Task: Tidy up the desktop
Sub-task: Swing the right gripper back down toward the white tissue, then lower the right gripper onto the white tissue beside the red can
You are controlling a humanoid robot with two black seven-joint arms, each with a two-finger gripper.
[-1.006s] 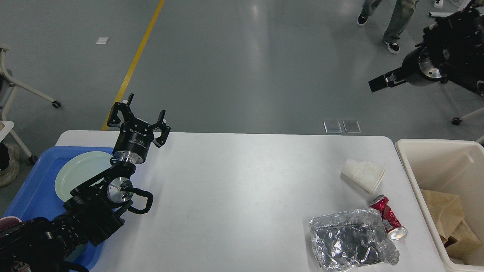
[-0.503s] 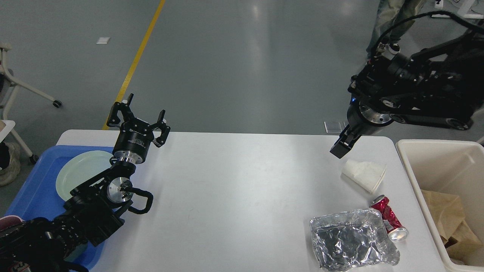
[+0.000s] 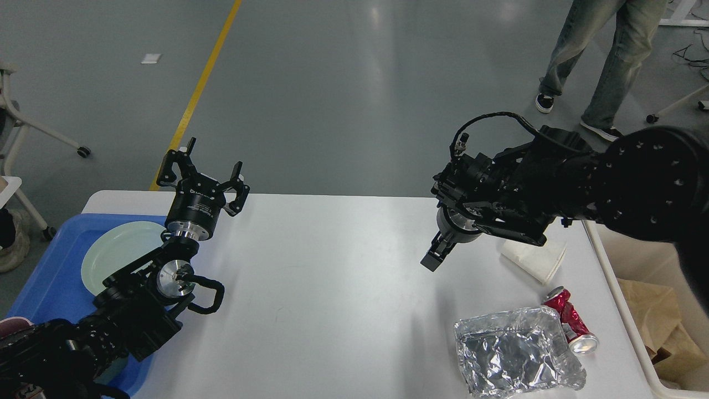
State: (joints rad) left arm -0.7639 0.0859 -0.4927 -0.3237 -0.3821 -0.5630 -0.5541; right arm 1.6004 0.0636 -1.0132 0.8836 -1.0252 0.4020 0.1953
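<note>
The desktop [image 3: 332, 288] filled the lower part of the head view, a wide white table top with rounded corners. The left gripper [image 3: 202, 172] was held level above the desktop's far left corner with its two fingers spread wide apart and nothing between them. Just beside and below it, a blue tray [image 3: 50, 277] sat on the left end of the desktop, and a pale green plate [image 3: 119, 255] lay in the tray. The right gripper [image 3: 433, 257] hung over the middle right of the desktop, pointing down and to the left; it was seen dark and end-on, so whether its fingers were apart or together could not be told, and nothing could be seen in it. Near the right end of the desktop lay a crumpled white paper cup [image 3: 534, 257], a crushed red can [image 3: 570, 321] and a piece of crumpled foil [image 3: 515, 352], the foil touching the can. A cream bin [image 3: 628, 324] stood beside the desktop's right edge, with brown paper [image 3: 653, 316] in it.
</note>
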